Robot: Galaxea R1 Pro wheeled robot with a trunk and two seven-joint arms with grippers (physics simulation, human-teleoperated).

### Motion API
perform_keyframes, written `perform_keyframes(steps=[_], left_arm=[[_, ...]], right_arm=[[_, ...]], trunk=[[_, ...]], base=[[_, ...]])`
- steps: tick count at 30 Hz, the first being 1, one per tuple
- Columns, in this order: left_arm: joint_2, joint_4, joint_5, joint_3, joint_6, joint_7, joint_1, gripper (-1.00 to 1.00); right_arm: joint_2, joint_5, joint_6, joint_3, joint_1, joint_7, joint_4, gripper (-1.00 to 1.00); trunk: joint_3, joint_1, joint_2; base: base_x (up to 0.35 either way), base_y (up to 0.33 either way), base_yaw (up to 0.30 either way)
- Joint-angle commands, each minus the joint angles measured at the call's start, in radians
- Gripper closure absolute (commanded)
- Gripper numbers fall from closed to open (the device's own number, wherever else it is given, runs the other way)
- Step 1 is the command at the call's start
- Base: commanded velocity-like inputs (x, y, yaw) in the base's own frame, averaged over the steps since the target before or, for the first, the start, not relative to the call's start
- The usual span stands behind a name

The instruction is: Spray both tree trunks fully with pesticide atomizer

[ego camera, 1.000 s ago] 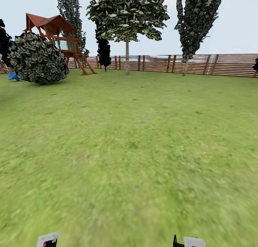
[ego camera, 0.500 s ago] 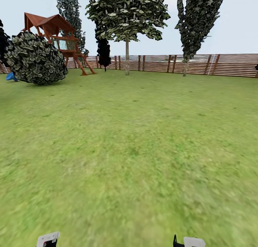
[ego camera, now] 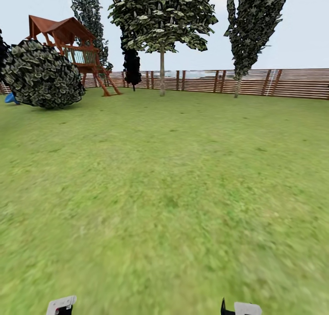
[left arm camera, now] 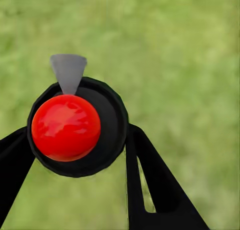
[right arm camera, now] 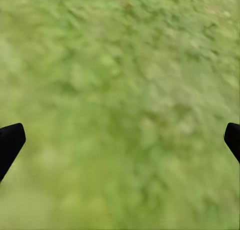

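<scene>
Already picked up: left gripper (left arm camera: 75, 140) clamps the pesticide atomizer (left arm camera: 66, 127); right gripper (right arm camera: 120, 140) spread, empty. Both trees' trunks (ego camera: 161, 72) stand far off across the lawn (ego camera: 164, 191), apparently unsprayed.

Left claw (left arm camera: 75, 150): black fingers (left arm camera: 160, 190) clamped either side of the pesticide atomizer (left arm camera: 75, 127), red top facing the wrist camera. Right claw (right arm camera: 120, 140): fingertips (right arm camera: 10, 142) spread wide at the left and right edges, nothing between them. In the head view both wrists sit low at the bottom edge.

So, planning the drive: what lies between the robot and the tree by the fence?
Only open lawn up to the tree trunk, in the head view.
</scene>
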Motion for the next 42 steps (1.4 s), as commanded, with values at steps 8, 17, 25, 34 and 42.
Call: perform_keyframes(steps=[8, 17, 25, 34, 42], left_arm=[[0.0, 0.001, -0.01, 0.009, -0.003, -0.003, -0.001, 1.0], [0.004, -0.001, -0.008, 0.011, -0.003, -0.003, -0.001, 1.0], [0.004, 0.001, -0.009, 0.01, -0.003, -0.003, -0.001, 1.0], [0.003, 0.001, -0.01, 0.01, -0.003, -0.003, -0.001, 1.0], [0.004, 0.001, -0.009, 0.011, -0.002, -0.003, -0.001, 1.0]], right_arm=[[0.0, 0.011, -0.002, -0.008, -0.001, -0.004, 0.001, -1.0], [0.001, 0.011, -0.002, -0.008, -0.001, -0.004, 0.001, -1.0], [0.0, 0.011, -0.002, -0.008, -0.001, -0.005, 0.001, -1.0], [0.0, 0.011, -0.002, -0.008, -0.001, -0.005, 0.001, -1.0], [0.0, 0.011, -0.002, -0.008, -0.001, -0.004, 0.001, -1.0]], trunk=[[-0.001, 0.0, 0.0], [-0.001, 0.0, 0.0], [-0.001, 0.0, 0.0], [-0.001, 0.0, 0.0], [-0.001, 0.0, 0.0]], base=[[0.338, 0.0, 0.0], [0.338, 0.0, 0.0], [0.338, 0.0, 0.0], [0.338, 0.0, 0.0], [0.338, 0.0, 0.0]])
